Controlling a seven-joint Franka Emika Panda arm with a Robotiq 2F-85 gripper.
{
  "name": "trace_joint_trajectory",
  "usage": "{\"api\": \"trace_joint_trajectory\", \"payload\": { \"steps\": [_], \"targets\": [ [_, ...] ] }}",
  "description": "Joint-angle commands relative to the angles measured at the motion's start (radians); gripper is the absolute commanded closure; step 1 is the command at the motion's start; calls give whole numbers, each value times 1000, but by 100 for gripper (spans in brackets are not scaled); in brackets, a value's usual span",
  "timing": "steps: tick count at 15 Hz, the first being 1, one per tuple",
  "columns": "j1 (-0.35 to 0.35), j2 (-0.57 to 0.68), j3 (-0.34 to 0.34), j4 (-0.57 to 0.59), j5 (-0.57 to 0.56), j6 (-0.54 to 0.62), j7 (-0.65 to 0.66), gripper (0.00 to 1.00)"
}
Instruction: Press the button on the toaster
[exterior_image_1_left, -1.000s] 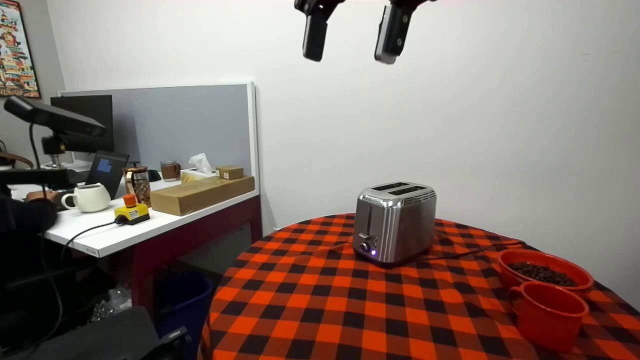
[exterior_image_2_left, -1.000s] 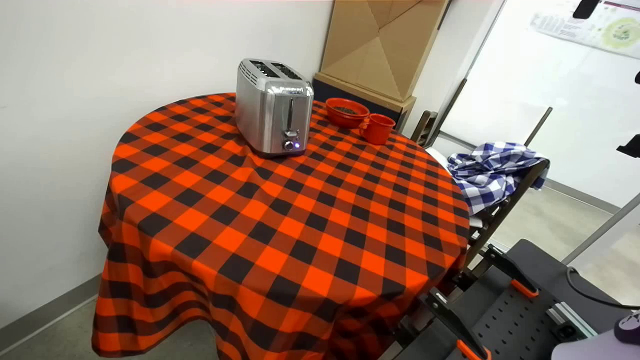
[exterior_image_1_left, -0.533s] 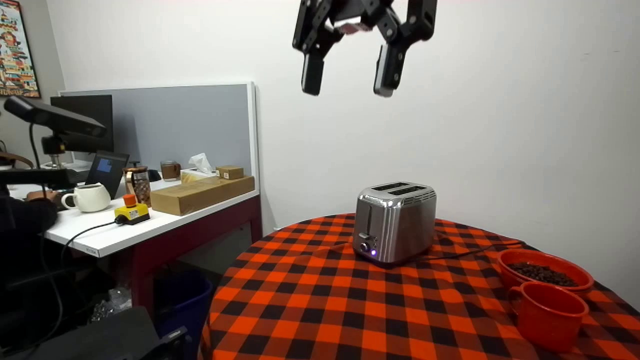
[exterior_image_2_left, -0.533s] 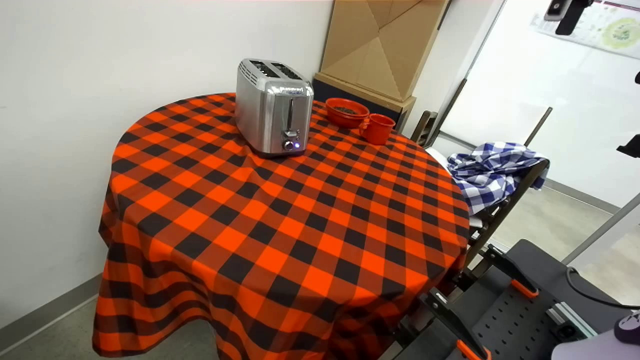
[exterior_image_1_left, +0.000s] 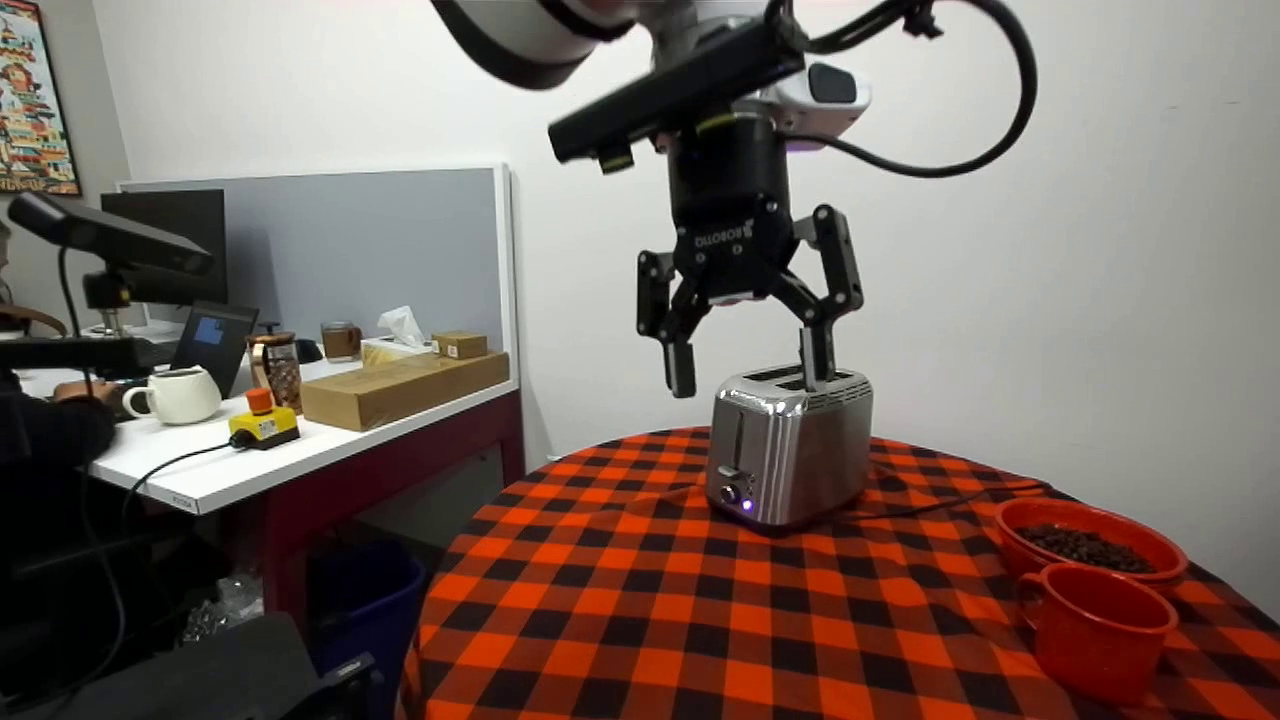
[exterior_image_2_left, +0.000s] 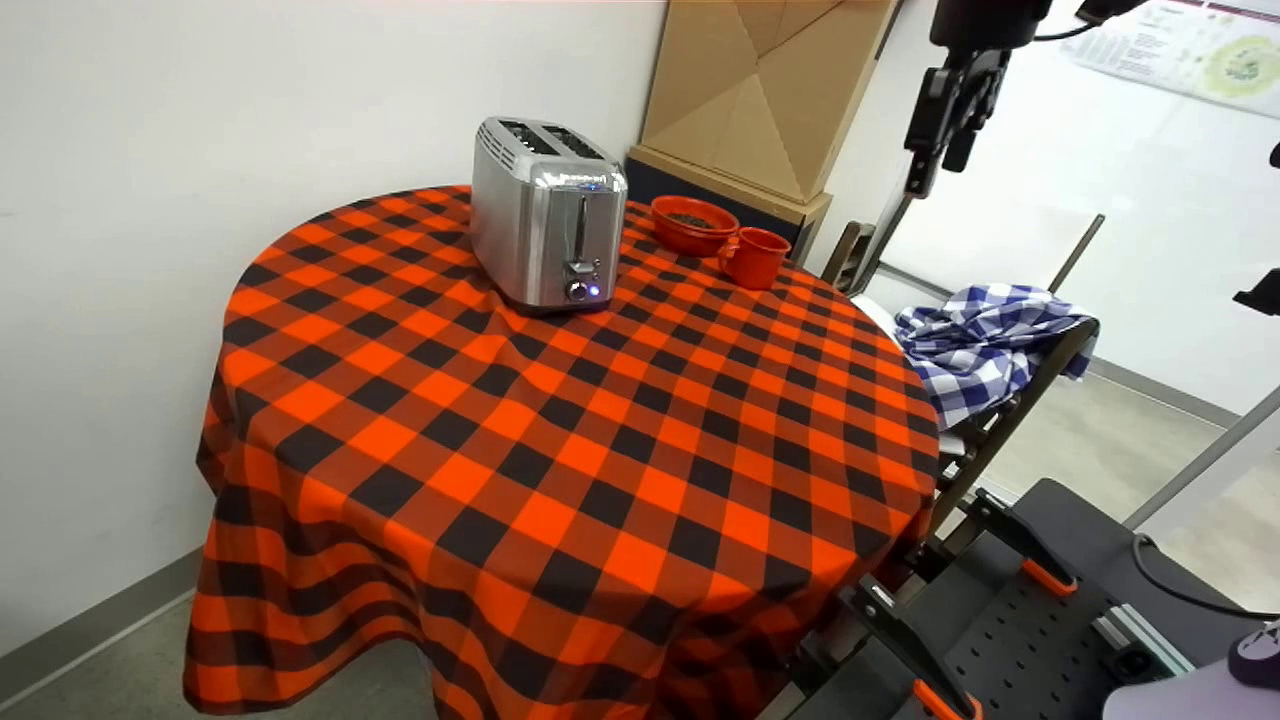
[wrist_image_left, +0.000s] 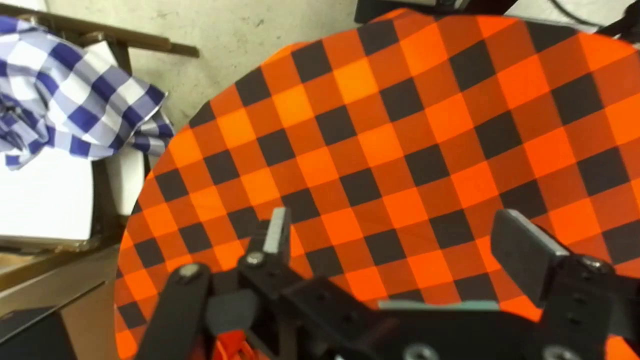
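Currently, in an exterior view, the hand (exterior_image_1_left: 749, 386) hangs tips downward with its two fingers spread wide, and one of them overlaps, from this angle, the top of the silver two-slot toaster (exterior_image_1_left: 825, 455). The toaster stands upright on the round bench (exterior_image_1_left: 600, 620), draped in red-and-black check, with a dark cord (exterior_image_1_left: 940, 507) trailing beside it; off to the left, a white desk (exterior_image_1_left: 230, 473) bears a long cardboard box (exterior_image_1_left: 400, 390). In an exterior view, the hand is seen side-on, high up and well apart from the toaster, whose narrow end carries a lever (exterior_image_2_left: 580, 268), a knob (exterior_image_2_left: 577, 291) and a lit violet light (exterior_image_2_left: 594, 291). Near the bench's edge a red bowl (exterior_image_2_left: 690, 242) of dark bean-like bits and a red mug (exterior_image_2_left: 757, 262) sit just beside each other, and a blue-and-white checked cloth (exterior_image_2_left: 985, 340) lies bunched past that edge. In the wrist view, the pads (wrist_image_left: 520, 260) stand wide apart over the checked bench, the cloth lies over a white seat (wrist_image_left: 45, 195) at upper left, and a bit of red (wrist_image_left: 231, 342) shows low behind the links, too hidden to name
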Motion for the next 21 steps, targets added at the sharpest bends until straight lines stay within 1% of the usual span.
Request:
{"api": "trace_joint_trajectory", "payload": {
  "steps": [1, 4, 6, 8, 10, 13, 17, 19, 21],
  "targets": [
    [-26, 81, 33, -48, -185, 256, 139, 0],
    [-58, 150, 42, -75, -392, 465, 323, 0],
    [-66, 186, 37, -82, -510, 575, 462, 0],
    [-73, 219, 33, -84, -590, 672, 581, 0],
    [-77, 257, 29, -72, -655, 745, 673, 0],
    [-84, 313, 21, -46, -756, 804, 786, 0],
    [-90, 396, 5, 8, -869, 834, 903, 0],
    [-89, 446, 3, 40, -878, 853, 924, 0],
    [-88, 504, 8, 73, -843, 888, 907, 0]
  ]
}}
